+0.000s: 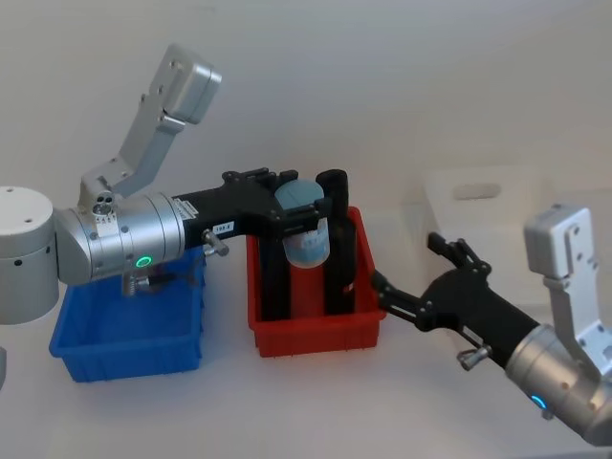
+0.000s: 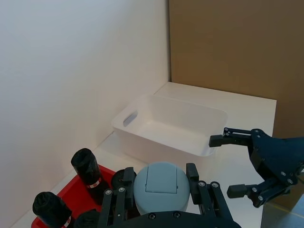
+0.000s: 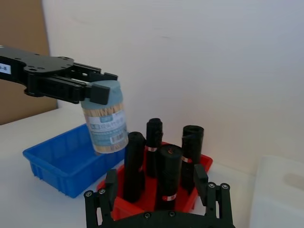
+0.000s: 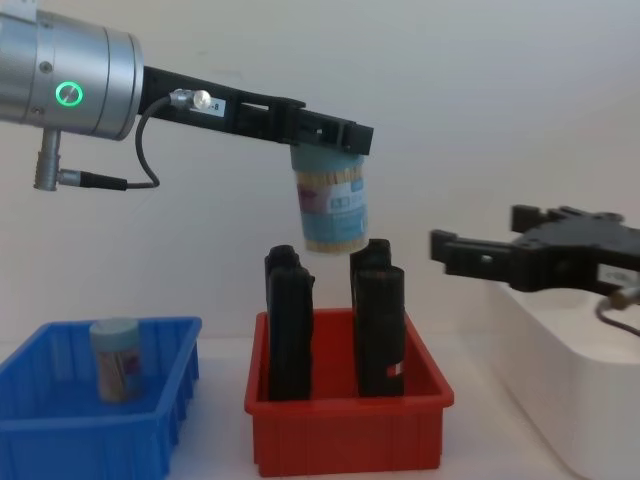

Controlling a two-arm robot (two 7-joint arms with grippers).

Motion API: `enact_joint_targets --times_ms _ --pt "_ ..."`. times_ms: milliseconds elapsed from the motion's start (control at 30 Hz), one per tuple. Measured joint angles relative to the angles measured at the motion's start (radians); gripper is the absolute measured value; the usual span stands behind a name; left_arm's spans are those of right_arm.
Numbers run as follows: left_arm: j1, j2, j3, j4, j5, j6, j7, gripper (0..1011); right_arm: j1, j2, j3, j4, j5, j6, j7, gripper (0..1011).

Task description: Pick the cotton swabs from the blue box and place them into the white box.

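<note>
Far left: low blue ribbed plastic bin [image 4: 60, 425]. One clear cotton-swab jar with a pale blue-green lid [image 4: 115, 358] stands upright in it; to be fetched.

Left pincer [image 1: 302, 215]: clamped on the lid end of a second cotton-swab jar [image 4: 333, 215]. The jar hangs upright in the air above the red plastic bin [image 1: 316, 337], clear of the tall black upright blocks [image 4: 290, 325] standing in it. It is out of the blue bin and not yet over the target.

Right pincer [image 1: 403, 259]: spread wide and holding nothing, poised between the red bin and the target.

Far right: large smooth white tub [image 2: 161, 142]. Its floor, as far as the left wrist view shows it, is bare.

Judgement: no jar delivered yet. First transfer about midway; carry rightward and release are left, then the second jar.
</note>
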Motion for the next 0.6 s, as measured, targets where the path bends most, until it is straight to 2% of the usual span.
enact_joint_targets --times_ms 300,600 --pt "-0.001 0.0 0.0 0.0 0.0 0.0 -0.001 661 0.067 -0.04 -0.025 0.035 -0.045 0.022 0.084 1001" --pt "-0.001 0.0 0.0 0.0 0.0 0.0 -0.002 660 0.112 -0.065 -0.045 0.061 -0.088 0.044 0.142 1002"
